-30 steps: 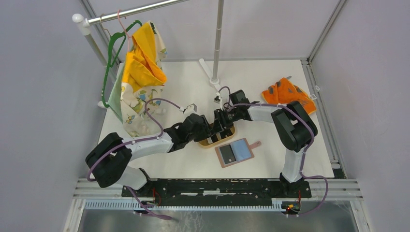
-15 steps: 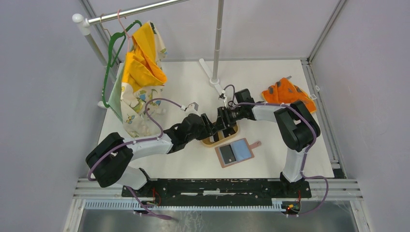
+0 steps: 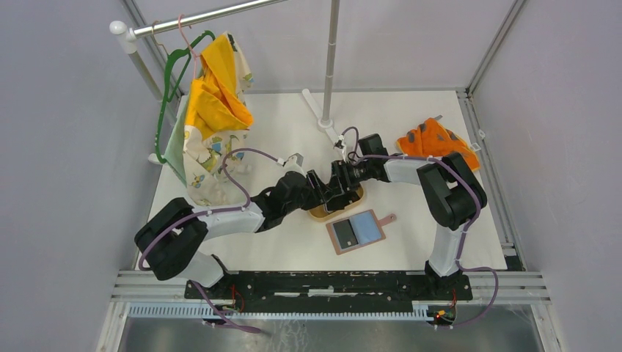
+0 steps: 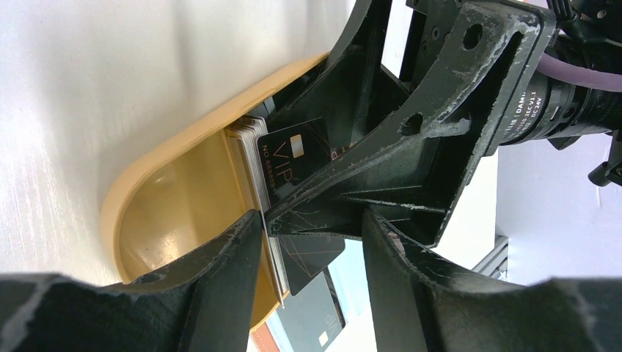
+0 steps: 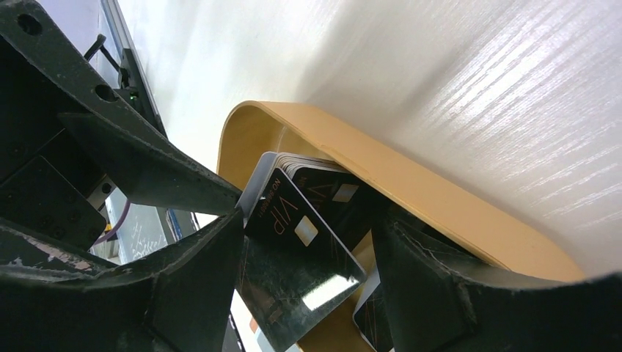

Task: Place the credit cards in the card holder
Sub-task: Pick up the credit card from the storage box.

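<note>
The credit cards [image 4: 258, 158] stand on edge as a stack in the oval light-wood tray [image 3: 321, 215], mostly black. Both grippers meet over this tray. My left gripper [image 4: 312, 257] is open, its left finger [image 4: 213, 286] against the stack's edge [image 4: 273, 249], with the right gripper's finger between its fingers. My right gripper [image 5: 304, 257] is open around a tilted black VIP card [image 5: 301, 242] that leans off the stack. The card holder [image 3: 367, 226] lies open just near-right of the tray, blue-grey inside, with one dark card [image 3: 345, 233] in its left pocket.
An orange patterned cloth [image 3: 438, 143] lies at the far right. Clothes [image 3: 213, 110] hang from a rack at the far left, beside the left arm. An upright pole [image 3: 330, 66] stands at the back centre.
My right gripper has opened wider over the tray, still beside the left gripper. The left arm shifted slightly toward the back. The card holder has not moved.
</note>
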You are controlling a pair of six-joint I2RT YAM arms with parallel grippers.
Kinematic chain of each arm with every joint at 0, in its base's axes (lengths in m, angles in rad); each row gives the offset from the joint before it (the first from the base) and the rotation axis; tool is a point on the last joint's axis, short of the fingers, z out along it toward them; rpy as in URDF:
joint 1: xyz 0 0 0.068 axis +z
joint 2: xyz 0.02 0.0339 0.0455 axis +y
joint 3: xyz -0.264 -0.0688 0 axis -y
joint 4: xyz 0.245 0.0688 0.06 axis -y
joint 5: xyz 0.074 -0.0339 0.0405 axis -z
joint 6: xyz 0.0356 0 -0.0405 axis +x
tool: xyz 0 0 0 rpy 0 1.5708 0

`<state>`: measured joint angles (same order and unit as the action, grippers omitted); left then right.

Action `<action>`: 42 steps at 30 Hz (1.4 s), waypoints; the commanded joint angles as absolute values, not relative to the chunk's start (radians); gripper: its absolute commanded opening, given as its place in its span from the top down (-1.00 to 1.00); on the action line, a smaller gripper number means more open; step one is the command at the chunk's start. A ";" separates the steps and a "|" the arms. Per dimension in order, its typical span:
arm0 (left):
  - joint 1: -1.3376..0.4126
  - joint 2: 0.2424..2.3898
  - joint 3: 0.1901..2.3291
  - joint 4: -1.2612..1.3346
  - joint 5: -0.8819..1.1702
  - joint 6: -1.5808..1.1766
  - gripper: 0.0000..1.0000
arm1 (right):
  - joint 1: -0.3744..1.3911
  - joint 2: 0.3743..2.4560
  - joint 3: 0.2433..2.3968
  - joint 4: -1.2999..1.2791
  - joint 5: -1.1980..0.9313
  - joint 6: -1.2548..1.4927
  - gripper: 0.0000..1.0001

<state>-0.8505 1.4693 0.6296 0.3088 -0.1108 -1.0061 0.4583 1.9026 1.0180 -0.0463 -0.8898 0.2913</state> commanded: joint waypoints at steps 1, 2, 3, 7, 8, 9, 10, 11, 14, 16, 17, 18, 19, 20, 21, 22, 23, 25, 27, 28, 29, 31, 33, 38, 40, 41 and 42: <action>-0.866 1.528 0.629 0.450 -0.024 -0.997 -0.17 | 0.503 1.879 1.013 -0.026 -0.912 0.333 -0.45; -0.865 1.532 0.628 0.452 -0.022 -0.998 -0.17 | 0.501 1.878 1.014 -0.029 -0.909 0.332 -0.43; -0.864 1.536 0.628 0.452 -0.023 -0.999 -0.17 | 0.499 1.876 1.015 -0.031 -0.905 0.332 -0.39; -0.853 1.536 0.627 0.426 -0.036 -0.999 -0.17 | 0.477 1.866 1.019 -0.042 -0.898 0.330 -0.20; -0.849 1.536 0.626 0.414 -0.040 -1.000 -0.17 | 0.471 1.862 1.017 -0.043 -0.897 0.333 -0.14; -0.846 1.537 0.625 0.405 -0.045 -1.001 -0.17 | 0.463 1.859 1.016 -0.044 -0.897 0.332 -0.12; -0.843 1.536 0.621 0.399 -0.046 -1.002 -0.17 | 0.459 1.856 1.017 -0.045 -0.897 0.334 -0.08; -0.839 1.539 0.618 0.396 -0.049 -1.004 -0.17 | 0.457 1.852 1.016 -0.045 -0.897 0.333 -0.05; -0.832 1.546 0.617 0.387 -0.050 -1.008 -0.17 | 0.457 1.853 1.017 -0.044 -0.903 0.338 0.11; -0.830 1.551 0.617 0.382 -0.049 -1.008 -0.17 | 0.456 1.855 1.017 -0.042 -0.907 0.342 0.22; -0.830 1.552 0.619 0.380 -0.051 -1.008 -0.17 | 0.456 1.854 1.017 -0.043 -0.907 0.341 0.24; -0.830 1.553 0.618 0.377 -0.052 -1.008 -0.17 | 0.457 1.854 1.016 -0.044 -0.909 0.341 0.24; -0.828 1.554 0.619 0.374 -0.054 -1.008 -0.17 | 0.457 1.853 1.016 -0.043 -0.911 0.343 0.24; -0.827 1.554 0.620 0.368 -0.055 -1.007 -0.17 | 0.457 1.852 1.018 -0.043 -0.915 0.342 0.22; -0.827 1.554 0.622 0.365 -0.056 -1.006 -0.17 | 0.457 1.851 1.019 -0.044 -0.921 0.342 0.18; -0.825 1.554 0.622 0.362 -0.057 -1.004 -0.17 | 0.455 1.850 1.021 -0.043 -0.924 0.342 0.14; -0.824 1.554 0.623 0.360 -0.057 -1.003 -0.17 | 0.455 1.848 1.021 -0.044 -0.925 0.343 0.11; -0.823 1.554 0.624 0.358 -0.057 -1.002 -0.17 | 0.451 1.845 1.022 -0.044 -0.928 0.344 0.10; -0.823 1.556 0.626 0.357 -0.057 -0.999 -0.17 | 0.446 1.842 1.022 -0.042 -0.932 0.346 0.11; -0.821 1.557 0.627 0.357 -0.056 -0.999 -0.17 | 0.443 1.839 1.022 -0.040 -0.938 0.347 0.11; -0.821 1.559 0.627 0.356 -0.056 -0.999 -0.17 | 0.440 1.837 1.021 -0.039 -0.941 0.349 0.11; -0.821 1.566 0.627 0.355 -0.053 -0.999 -0.17 | 0.435 1.830 1.020 -0.038 -0.948 0.349 0.10; -0.820 1.575 0.631 0.357 -0.051 -0.999 -0.17 | 0.432 1.827 1.020 -0.038 -0.956 0.351 0.08; -0.819 1.586 0.638 0.359 -0.050 -0.997 -0.17 | 0.426 1.822 1.018 -0.038 -0.969 0.351 0.00; -0.819 1.586 0.638 0.359 -0.050 -0.996 -0.17 | 0.426 1.822 1.018 -0.038 -0.972 0.350 0.00; -0.819 1.587 0.638 0.359 -0.052 -0.996 -0.17 | 0.425 1.822 1.020 -0.038 -0.975 0.350 0.00; -0.819 1.586 0.638 0.359 -0.051 -0.996 -0.17 | 0.423 1.822 1.020 -0.039 -0.977 0.350 0.00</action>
